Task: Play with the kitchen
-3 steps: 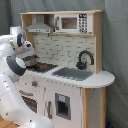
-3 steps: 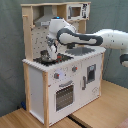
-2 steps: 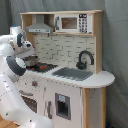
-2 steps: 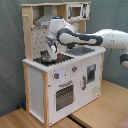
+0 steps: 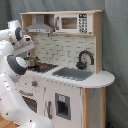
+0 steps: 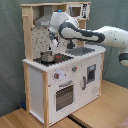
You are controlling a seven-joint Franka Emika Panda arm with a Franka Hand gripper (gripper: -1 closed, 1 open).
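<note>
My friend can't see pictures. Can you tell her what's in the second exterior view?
A white robot arm reaches over the stovetop of a white and wood toy kitchen, above a small metal pot. The kitchen has an oven door and knobs below, and stands on a wooden floor.

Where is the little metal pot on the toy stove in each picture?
First exterior view: the pot sits at middle left, on the stovetop, partly behind the robot arm.
Second exterior view: the pot is left of centre, on the stovetop under the arm's tool.
Shared landmark: the black faucet, right of the pot in both exterior views.
</note>
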